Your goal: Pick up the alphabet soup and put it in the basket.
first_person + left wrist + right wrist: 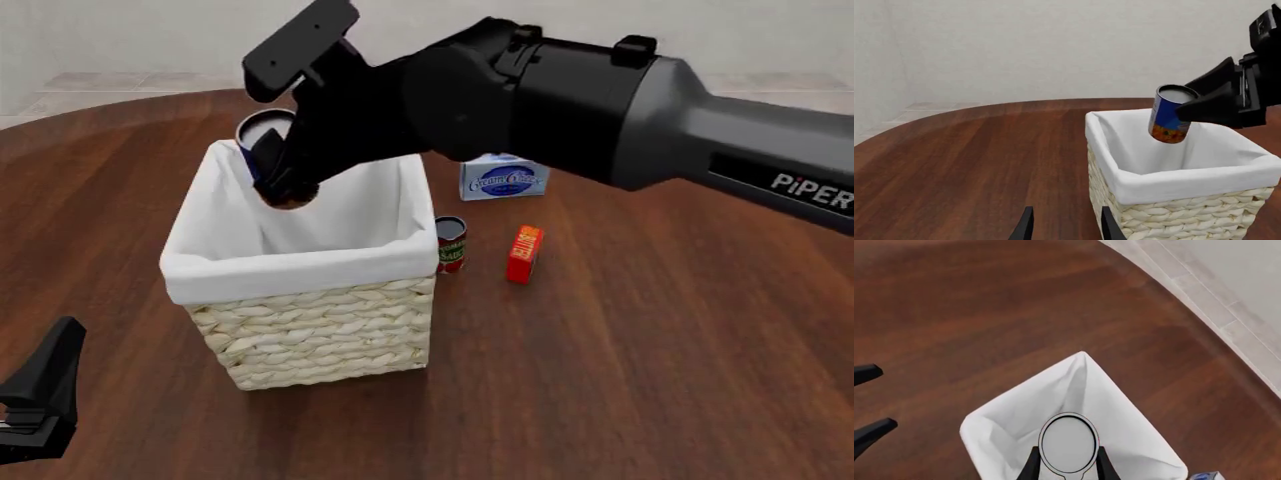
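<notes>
My right tool point(1201, 107) grips the alphabet soup point(1170, 114), a small can with a blue label, orange-yellow marks near its base and a plain silvery-white top. It hangs slightly tilted above the open mouth of the basket point(1187, 212). The basket, square, pale woven wicker with white cloth lining folded over its rim, stands upright on my desk point(974, 165).

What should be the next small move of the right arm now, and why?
Probably open the right gripper to drop the alphabet soup. The can hangs over the basket, above the white lining, with its base near rim level, so it would likely fall inside.
</notes>
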### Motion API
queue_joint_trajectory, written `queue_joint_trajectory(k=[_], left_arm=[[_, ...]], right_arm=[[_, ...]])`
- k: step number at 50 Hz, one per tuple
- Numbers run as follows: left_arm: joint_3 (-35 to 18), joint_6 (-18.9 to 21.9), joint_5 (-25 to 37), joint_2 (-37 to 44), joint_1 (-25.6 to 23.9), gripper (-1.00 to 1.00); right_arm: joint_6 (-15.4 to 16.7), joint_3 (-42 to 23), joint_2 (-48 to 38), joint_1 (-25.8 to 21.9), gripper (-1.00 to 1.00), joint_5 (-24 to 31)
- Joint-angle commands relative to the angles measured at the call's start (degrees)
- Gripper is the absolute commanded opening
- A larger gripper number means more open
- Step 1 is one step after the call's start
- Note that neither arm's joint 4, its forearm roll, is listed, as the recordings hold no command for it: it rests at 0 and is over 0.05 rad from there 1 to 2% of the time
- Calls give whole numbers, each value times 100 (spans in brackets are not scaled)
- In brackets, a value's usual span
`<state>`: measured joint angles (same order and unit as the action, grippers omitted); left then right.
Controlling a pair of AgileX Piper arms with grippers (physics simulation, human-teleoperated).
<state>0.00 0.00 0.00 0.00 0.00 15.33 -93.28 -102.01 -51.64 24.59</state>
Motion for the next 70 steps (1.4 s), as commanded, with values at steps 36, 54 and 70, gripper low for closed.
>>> queue_joint_trajectory(k=[36, 54, 70], left_arm=[[0, 0, 0, 0, 0, 100], [0, 0, 0, 0, 0, 100], [0, 0, 0, 0, 0, 100]], right_arm=[[36, -470, -903, 213, -100, 455], [78, -339, -1017, 189, -100, 456], [95, -353, -995, 198, 100, 449]])
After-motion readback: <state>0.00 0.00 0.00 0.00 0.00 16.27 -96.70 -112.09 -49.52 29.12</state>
